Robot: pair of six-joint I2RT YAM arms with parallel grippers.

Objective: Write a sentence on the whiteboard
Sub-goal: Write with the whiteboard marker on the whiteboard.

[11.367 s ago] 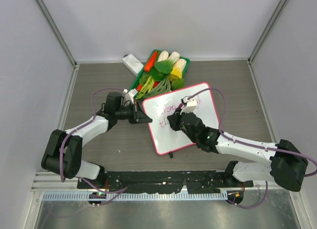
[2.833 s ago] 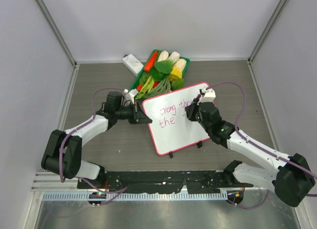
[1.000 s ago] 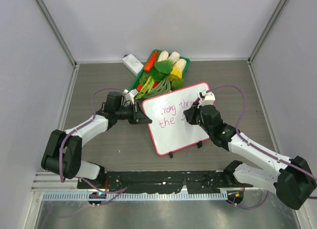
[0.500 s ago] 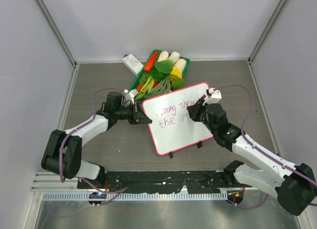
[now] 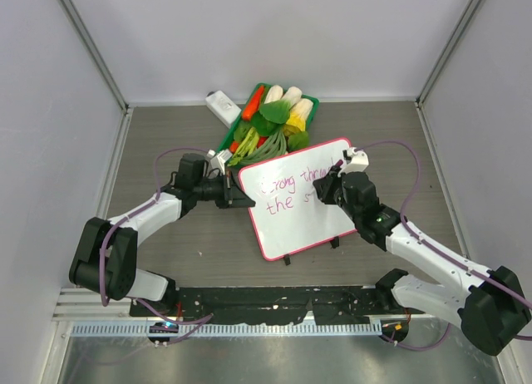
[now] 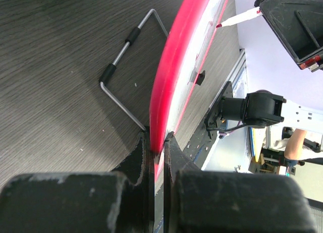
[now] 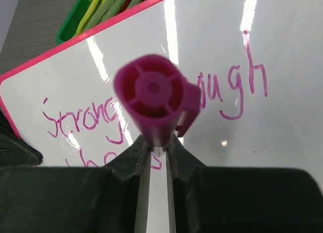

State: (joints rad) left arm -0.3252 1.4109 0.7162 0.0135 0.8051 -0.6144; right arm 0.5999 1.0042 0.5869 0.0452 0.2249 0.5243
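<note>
Presently, with the left pincer [image 6: 156, 142] clamped on the 9 o'clock edge of the propped whiteboard [image 5: 307, 226] mid-surface [image 5: 166, 135] and the right pincer [image 7: 155, 144] nipping the magenta marker [image 7: 154, 94] beside the unfinished sentence [image 5: 281, 203], excess tip pressure or clamp slip risks tipping the board.

Pink-rimmed whiteboard [image 5: 293, 231] sits askew w/ magenta sentence [image 5: 283, 186] in 2 lines.

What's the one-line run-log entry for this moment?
left claw: shut on whiteboard rim | right claw: shut on magenta marker | sentence: second line begun
</note>
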